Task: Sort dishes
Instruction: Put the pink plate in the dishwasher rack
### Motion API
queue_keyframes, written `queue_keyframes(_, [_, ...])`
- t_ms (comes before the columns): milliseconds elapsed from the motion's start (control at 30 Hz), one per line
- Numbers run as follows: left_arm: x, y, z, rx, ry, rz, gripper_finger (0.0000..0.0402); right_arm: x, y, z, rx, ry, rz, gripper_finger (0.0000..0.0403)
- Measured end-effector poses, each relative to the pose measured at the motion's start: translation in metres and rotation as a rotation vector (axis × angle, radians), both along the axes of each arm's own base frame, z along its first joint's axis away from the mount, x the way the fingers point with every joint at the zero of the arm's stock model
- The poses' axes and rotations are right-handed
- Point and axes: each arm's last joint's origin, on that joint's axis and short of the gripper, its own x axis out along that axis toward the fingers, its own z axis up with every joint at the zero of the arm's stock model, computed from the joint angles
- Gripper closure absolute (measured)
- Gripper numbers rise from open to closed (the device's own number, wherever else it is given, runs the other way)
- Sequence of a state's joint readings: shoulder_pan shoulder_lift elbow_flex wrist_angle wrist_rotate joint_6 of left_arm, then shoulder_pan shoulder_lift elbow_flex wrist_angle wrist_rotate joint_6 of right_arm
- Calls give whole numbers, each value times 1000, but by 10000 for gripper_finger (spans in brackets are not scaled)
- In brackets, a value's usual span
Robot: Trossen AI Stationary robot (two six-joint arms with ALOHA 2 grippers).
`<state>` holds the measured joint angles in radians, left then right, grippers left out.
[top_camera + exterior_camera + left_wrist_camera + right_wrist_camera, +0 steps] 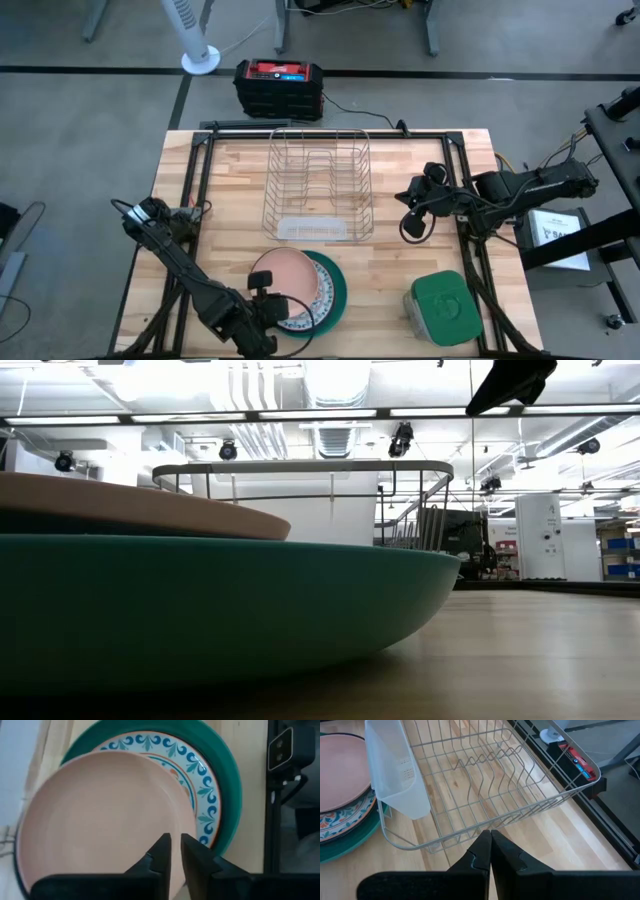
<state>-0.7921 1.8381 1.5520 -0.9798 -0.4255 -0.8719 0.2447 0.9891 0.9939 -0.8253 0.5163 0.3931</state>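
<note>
The rack [320,185] holds no plates; the plates [318,290] sit stacked on the worktop [400,270]. The left end effector [175,851] hovers over the pink plate [100,820], fingers nearly together, gripping nothing (the right end effector [490,840] waits pressed together by the rack).

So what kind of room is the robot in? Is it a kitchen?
Probably not a kitchen; it looks like a lab or workshop. The wooden table stands on a bare grey floor, and long ceiling lights and storage shelves show behind the dish rack.
</note>
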Motion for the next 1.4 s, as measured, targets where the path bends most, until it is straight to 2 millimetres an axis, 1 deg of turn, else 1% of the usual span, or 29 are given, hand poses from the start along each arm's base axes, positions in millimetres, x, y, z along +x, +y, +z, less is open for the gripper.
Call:
queue_keyframes(233, [-1, -7, -7, -87, -3, 3, 304, 0, 0, 0, 0, 0, 0, 403])
queue_keyframes(367, [-4, -12, -18, -55, 30, -7, 275, 0, 0, 0, 0, -1, 0, 403])
queue_keyframes(467, [-6, -15, -23, -46, 38, -16, 264, 0, 0, 0, 0, -1, 0, 403])
queue_keyframes(867, [1, -25, -47, -20, 58, -34, 269, 0, 0, 0, 0, -1, -1, 403])
queue_keyframes(1167, [2, -25, -47, -10, 59, -53, 270, 0, 0, 0, 1, -1, -1, 403])
queue_keyframes(1400, [1, -25, -48, -7, 61, -53, 287, 0, 0, 0, 1, -1, -1, 403])
